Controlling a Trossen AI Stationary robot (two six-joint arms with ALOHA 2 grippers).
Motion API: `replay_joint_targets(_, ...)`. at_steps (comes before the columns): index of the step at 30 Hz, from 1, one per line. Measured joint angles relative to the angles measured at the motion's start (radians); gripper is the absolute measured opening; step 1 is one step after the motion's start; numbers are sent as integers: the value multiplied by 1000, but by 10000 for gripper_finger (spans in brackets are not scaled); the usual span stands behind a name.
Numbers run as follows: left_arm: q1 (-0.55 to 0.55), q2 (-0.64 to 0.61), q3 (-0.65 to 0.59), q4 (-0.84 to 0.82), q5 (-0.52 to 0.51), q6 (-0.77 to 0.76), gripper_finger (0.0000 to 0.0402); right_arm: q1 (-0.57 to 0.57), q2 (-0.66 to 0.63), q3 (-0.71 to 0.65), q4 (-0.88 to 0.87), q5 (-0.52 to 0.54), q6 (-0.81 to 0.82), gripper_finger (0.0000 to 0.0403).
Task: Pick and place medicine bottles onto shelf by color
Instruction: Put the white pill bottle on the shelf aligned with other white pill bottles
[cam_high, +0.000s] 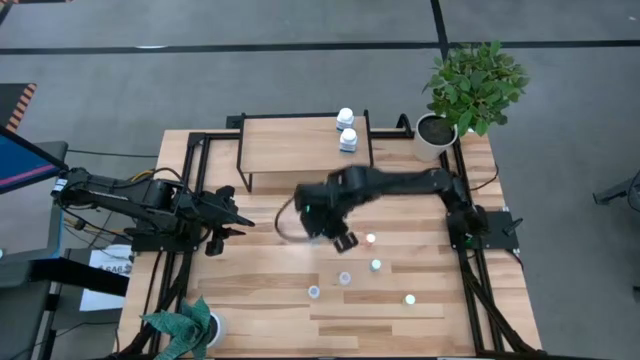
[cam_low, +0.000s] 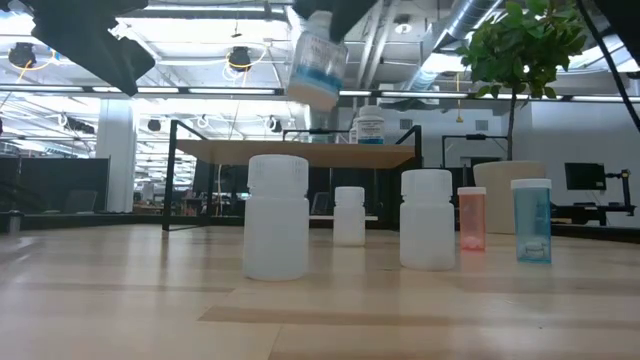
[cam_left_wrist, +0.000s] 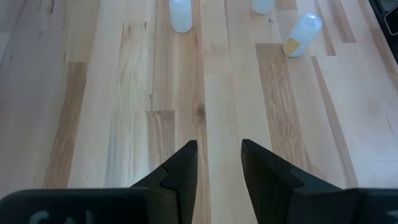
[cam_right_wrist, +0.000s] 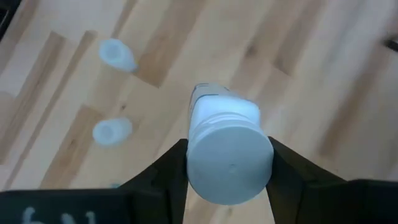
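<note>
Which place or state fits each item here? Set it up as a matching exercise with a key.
Items:
1. right gripper
2. left gripper
3. shelf
4. orange bottle

Places or states:
A. open, empty, over bare tabletop
B. standing on the table beside a blue bottle
C. holds two white bottles near its right end
D. shut on a white-capped bottle, lifted off the table

Pairs: 1-D, 2-A, 3-C, 4-B

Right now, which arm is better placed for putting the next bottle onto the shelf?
The right arm. Its tool already clamps a white bottle, lifted off the table near the shelf. The left tool hovers open and empty at the table's left side.
</note>
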Motion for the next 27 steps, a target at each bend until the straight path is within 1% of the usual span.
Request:
replay_joint_targets(2,0,0,0,0,0,0,109,-40,-10,31,-51,3,25,182)
replay_joint_targets(5,0,0,0,0,0,0,109,-108,-19,61,-115,43,75,186)
replay_joint_targets(8,0,0,0,0,0,0,109,-185,-35,50,-185,83,129,181)
replay_joint_targets(11,0,0,0,0,0,1,109,-262,-36,36,-183,92,171,175)
replay_joint_targets(18,0,0,0,0,0,2,109,-390,-36,36,-184,92,163,187)
replay_joint_targets(23,0,0,0,0,0,3,109,-444,-35,36,-184,91,158,180)
replay_joint_targets(27,0,0,0,0,0,3,109,-469,-35,36,-184,87,99,185)
